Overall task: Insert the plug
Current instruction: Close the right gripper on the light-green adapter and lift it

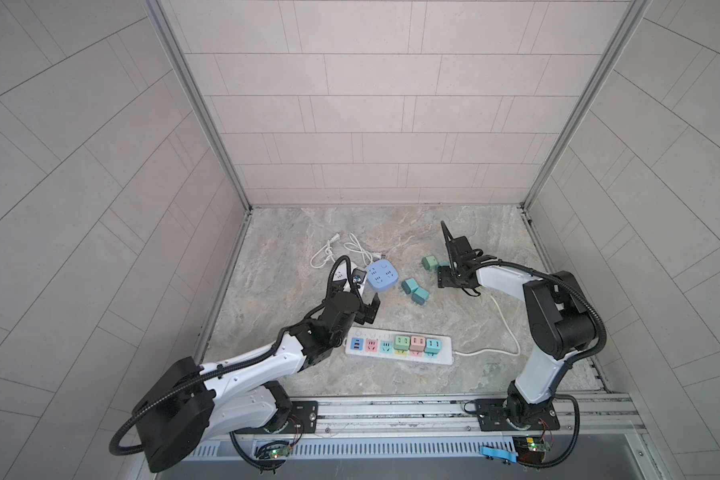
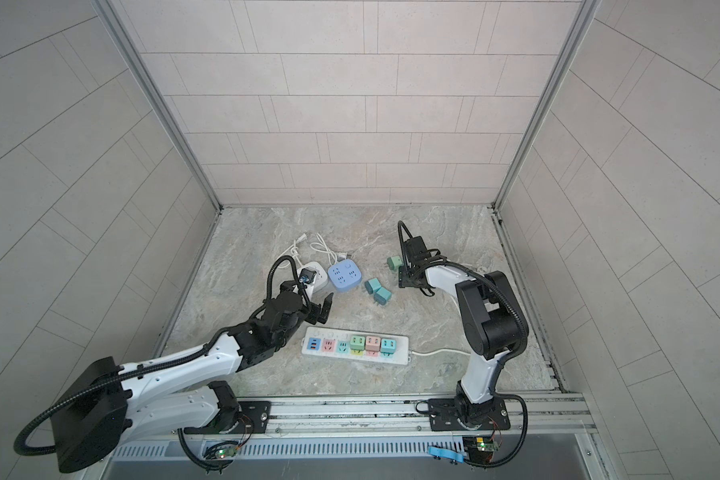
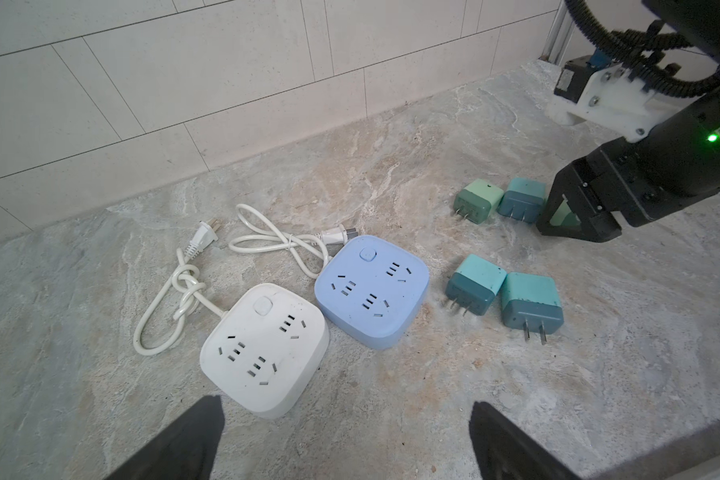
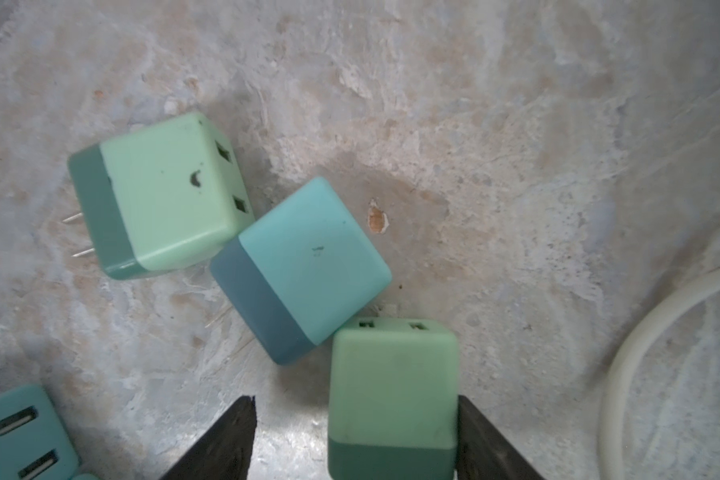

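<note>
Right gripper (image 4: 355, 399) part-open, straddling green plug (image 4: 391, 382): one finger (image 4: 487, 440) touching, other apart. Plug on tabletop (image 1: 350, 232), toward far-right corner. Left gripper (image 3: 346, 402) wide open, empty.

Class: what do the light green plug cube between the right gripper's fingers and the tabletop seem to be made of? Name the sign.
Light green plug cube: probably moulded plastic, matt; rounded edges, darker green base. Tabletop: stone-like, veined; possibly printed laminate.
</note>
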Available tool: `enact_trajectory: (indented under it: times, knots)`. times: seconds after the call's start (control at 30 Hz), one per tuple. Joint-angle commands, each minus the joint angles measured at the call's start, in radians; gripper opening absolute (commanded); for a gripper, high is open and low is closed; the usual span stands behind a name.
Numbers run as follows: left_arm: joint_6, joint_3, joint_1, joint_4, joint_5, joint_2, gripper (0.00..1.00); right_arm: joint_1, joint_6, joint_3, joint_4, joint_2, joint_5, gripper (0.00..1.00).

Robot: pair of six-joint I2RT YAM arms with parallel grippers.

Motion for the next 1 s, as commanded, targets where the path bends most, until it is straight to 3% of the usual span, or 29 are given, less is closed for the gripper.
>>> enact_trajectory:
  times: [0.0, 0.33, 0.77, 0.97]
  knots:
    - [-0.004, 0.031, 0.001, -0.026, -0.016, -0.033, 1.0, 0.003, 0.0, 0.023, -0.048, 0.022, 0.044, 0.76]
    - [-0.01, 0.022, 0.001, -0.044, -0.022, -0.089, 1.0, 0.004, 0.005, 0.09, -0.112, 0.087, 0.053, 0.7]
    - [-0.018, 0.009, 0.001, -0.057, -0.031, -0.151, 1.0, 0.029, 0.006, 0.15, -0.172, 0.14, 0.105, 0.48]
    - [-0.03, -0.007, 0.001, -0.039, -0.051, -0.166, 1.0, 0.105, -0.007, 0.148, -0.172, 0.127, 0.237, 0.39]
